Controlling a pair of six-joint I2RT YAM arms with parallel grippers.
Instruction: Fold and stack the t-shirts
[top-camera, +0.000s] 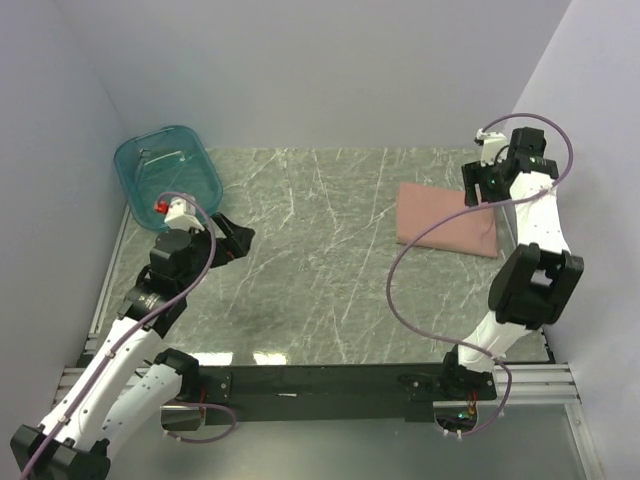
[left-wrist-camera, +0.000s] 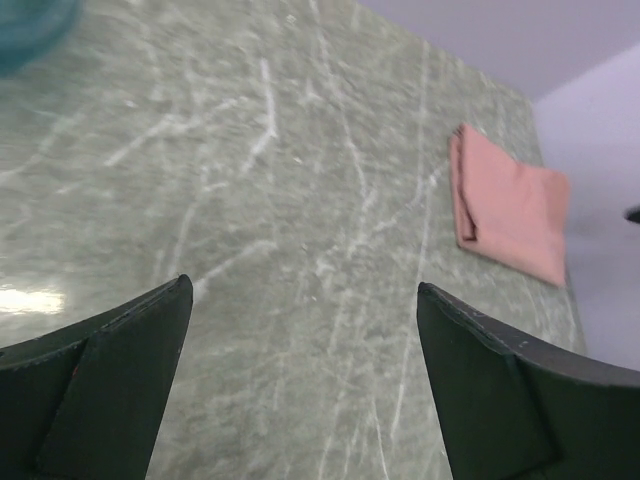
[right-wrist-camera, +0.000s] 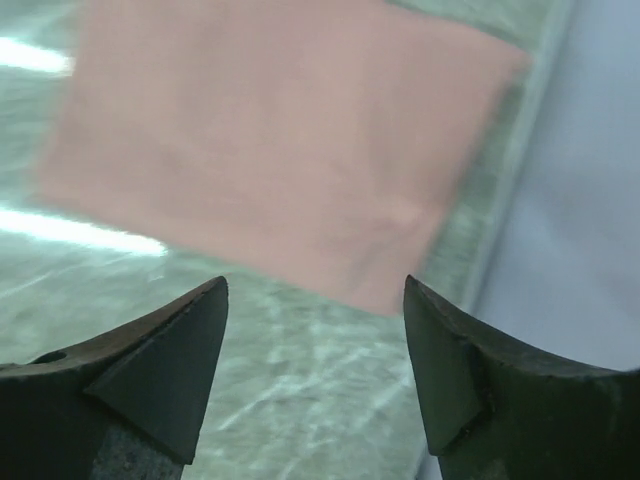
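Under both pincers sits the table (top-camera: 330, 250), greenish marble-look with white veins, easily the biggest thing on show

Next size down is the tub (top-camera: 167, 172), teal see-through plastic. It's behind and to the left of the left pincer (left-wrist-camera: 300, 290), near it but apart. That pincer's own camera only catches a blurry teal corner of it

Then the shirt (top-camera: 448, 218): dusty pink, folded into a flat, roughly rectangular pad lying on the table. The right pincer (right-wrist-camera: 315, 285) hangs over its far right corner. From that wrist cam the pink cloth fills most of the view just past the fingertips, a bit blurred, and the tips look clear of it. From the left pincer the shirt is well apart, way across the table and off to its right

Smallest bits: the pincers themselves. Left one has its two dark fingers spread wide with only bare table showing in the gap, so it's holding nothing. Right one is spread too, with nothing pinched between the fingers, just shirt and a strip of table showing through
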